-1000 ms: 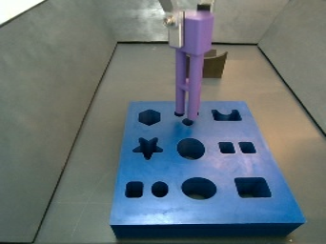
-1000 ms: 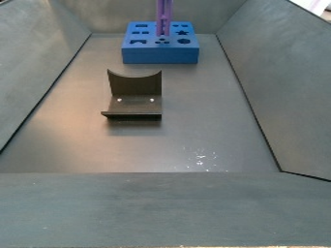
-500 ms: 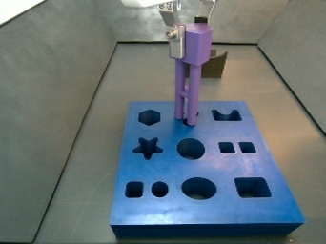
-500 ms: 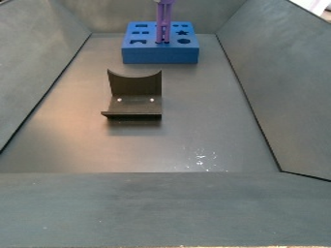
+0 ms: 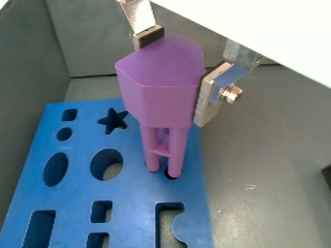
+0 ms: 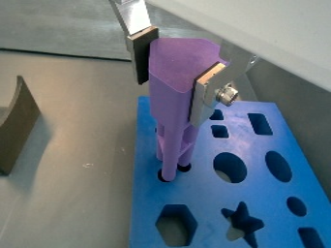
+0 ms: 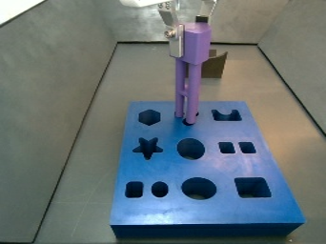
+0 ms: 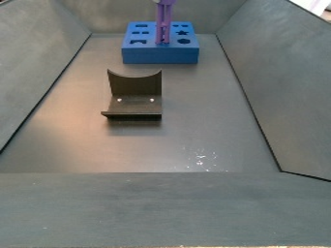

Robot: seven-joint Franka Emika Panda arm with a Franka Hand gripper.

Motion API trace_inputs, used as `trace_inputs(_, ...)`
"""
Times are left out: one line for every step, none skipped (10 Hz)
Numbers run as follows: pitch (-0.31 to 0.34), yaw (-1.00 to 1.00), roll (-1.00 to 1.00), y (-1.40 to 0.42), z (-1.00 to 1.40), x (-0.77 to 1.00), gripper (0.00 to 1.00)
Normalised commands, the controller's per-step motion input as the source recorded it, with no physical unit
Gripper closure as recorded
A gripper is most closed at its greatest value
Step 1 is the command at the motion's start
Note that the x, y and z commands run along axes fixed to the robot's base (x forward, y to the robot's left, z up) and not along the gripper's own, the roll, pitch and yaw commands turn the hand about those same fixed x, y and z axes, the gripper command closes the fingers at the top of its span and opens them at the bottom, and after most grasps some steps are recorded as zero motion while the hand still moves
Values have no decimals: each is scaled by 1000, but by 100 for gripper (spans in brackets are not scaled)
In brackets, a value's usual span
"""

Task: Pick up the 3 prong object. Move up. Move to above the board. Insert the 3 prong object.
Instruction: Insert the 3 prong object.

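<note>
The 3 prong object (image 5: 162,87) is a tall purple peg with a hexagonal cap, standing upright with its prongs just over the small holes of the blue board (image 5: 52,208). My gripper (image 5: 181,66) is shut on the cap, one silver finger on each side; it also shows in a wrist view (image 6: 173,76). In a side view the peg (image 7: 193,71) stands near the far middle of the board (image 7: 204,214), below the gripper (image 7: 189,14). In a side view the peg (image 8: 165,21) rises from the board (image 8: 142,53) at the far end of the floor.
The dark fixture (image 8: 134,97) stands on the grey floor away from the board; it also shows in a wrist view (image 6: 15,126) and behind the peg in a side view (image 7: 218,65). Sloping grey walls (image 7: 51,105) enclose the floor on the sides.
The gripper has come down with the peg, and the prongs are just over the board's small holes. Over the last half second nothing has visibly moved.
</note>
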Motion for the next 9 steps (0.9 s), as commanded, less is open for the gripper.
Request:
trace_inputs(0,-551,89,114,-343,-97,100)
trace_inputs(1,-566,96,11,-223,-40,100)
trace_inputs(0,-740,81,3,-351,-80,100)
trace_inputs(0,-209,0,0,0,-83,100)
trace_inputs(0,0,0,-17,0,0,100)
trace_inputs(0,-151,184,-180,-534,29,100)
trace_inputs(0,-203,191,-134,-589,0,100)
trace_inputs(0,-477,146,-51,-474,0,100)
trace_inputs(0,-297,149,-40,-480,0,100)
